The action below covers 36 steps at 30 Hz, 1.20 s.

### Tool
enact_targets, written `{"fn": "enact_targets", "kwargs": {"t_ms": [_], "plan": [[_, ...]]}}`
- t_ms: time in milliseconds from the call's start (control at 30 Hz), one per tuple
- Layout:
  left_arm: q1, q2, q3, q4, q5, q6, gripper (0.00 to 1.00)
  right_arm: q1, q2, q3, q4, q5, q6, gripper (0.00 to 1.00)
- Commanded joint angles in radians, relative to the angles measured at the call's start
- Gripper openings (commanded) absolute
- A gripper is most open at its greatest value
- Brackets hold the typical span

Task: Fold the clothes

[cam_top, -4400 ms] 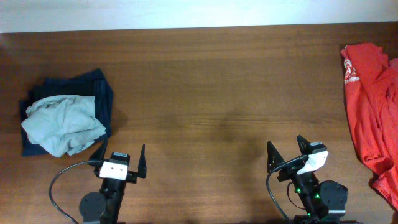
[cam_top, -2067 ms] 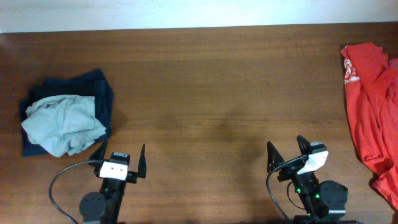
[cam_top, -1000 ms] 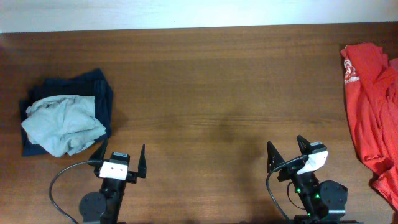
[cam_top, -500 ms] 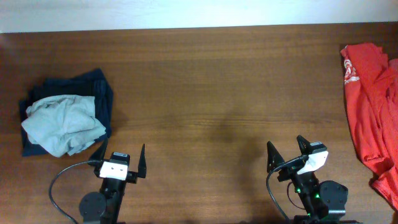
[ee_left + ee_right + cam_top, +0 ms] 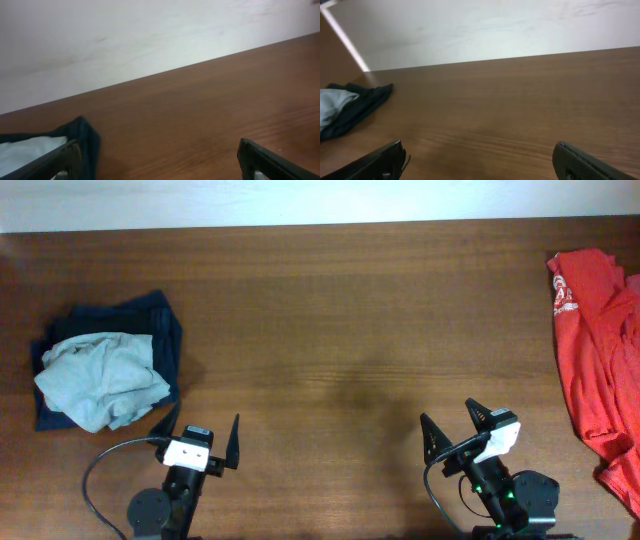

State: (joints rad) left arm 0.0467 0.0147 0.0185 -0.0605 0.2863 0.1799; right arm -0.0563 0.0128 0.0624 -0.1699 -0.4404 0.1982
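An orange-red T-shirt (image 5: 592, 350) with white print lies crumpled at the table's far right edge, partly cut off by the frame. On the left, a pale grey garment (image 5: 100, 380) is bunched on top of a navy garment (image 5: 155, 330). Both grippers sit at the near edge. My left gripper (image 5: 205, 426) is open and holds nothing, a little right of the pile. The navy garment (image 5: 84, 136) and the grey garment (image 5: 25, 149) show beside its left finger. My right gripper (image 5: 448, 418) is open over bare wood, well left of the T-shirt. Its view shows the navy garment (image 5: 365, 102) far left.
The brown wooden table (image 5: 330, 310) stretches between the two piles, with a white wall (image 5: 150, 35) behind its far edge. A black cable (image 5: 100, 470) loops beside the left arm's base.
Both grippers have shifted slightly at the near edge. The left moved a touch right, and the right turned a little to the left. The clothes have not moved.
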Motion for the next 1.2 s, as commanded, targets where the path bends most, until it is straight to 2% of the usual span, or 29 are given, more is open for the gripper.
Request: {"fn": "enact_targets", "kwargs": {"t_ms": [0, 200, 367, 500, 600, 800, 867, 967, 1067, 1167], "plan": [[-0.003, -0.002, -0.008, 0.008, 0.116, -0.014, 0.99, 0.003, -0.009, -0.007, 0.003, -0.057, 0.006, 0.99], [-0.003, 0.082, -0.008, 0.008, 0.121, -0.23, 0.99, 0.003, -0.009, -0.006, 0.006, -0.092, 0.006, 0.99], [-0.003, 0.097, 0.049, 0.004, 0.137, -0.24, 0.99, 0.003, -0.005, 0.053, 0.006, -0.099, 0.005, 0.98], [-0.003, 0.114, 0.156, -0.072, 0.113, -0.24, 0.99, 0.003, 0.036, 0.127, 0.002, -0.098, 0.005, 0.99], [-0.003, 0.196, 0.284, -0.207, 0.065, -0.24, 0.99, 0.003, 0.144, 0.225, -0.046, -0.085, 0.006, 0.98], [-0.003, 0.54, 0.613, -0.451, 0.047, -0.228, 0.99, 0.003, 0.534, 0.531, -0.236, 0.032, 0.004, 0.98], [-0.003, 0.632, 0.708, -0.525, 0.076, -0.229, 0.99, 0.003, 0.653, 0.645, -0.299, 0.027, 0.001, 0.99], [-0.003, 0.748, 0.849, -0.642, 0.203, -0.229, 0.99, 0.003, 0.814, 0.816, -0.406, -0.058, 0.002, 0.99], [-0.003, 0.82, 0.924, -0.662, 0.212, -0.233, 0.99, 0.003, 0.932, 0.953, -0.551, -0.129, -0.043, 0.98], [-0.003, 0.861, 0.942, -0.644, 0.212, -0.233, 0.99, -0.005, 1.02, 1.041, -0.66, -0.013, -0.075, 0.99]]}}
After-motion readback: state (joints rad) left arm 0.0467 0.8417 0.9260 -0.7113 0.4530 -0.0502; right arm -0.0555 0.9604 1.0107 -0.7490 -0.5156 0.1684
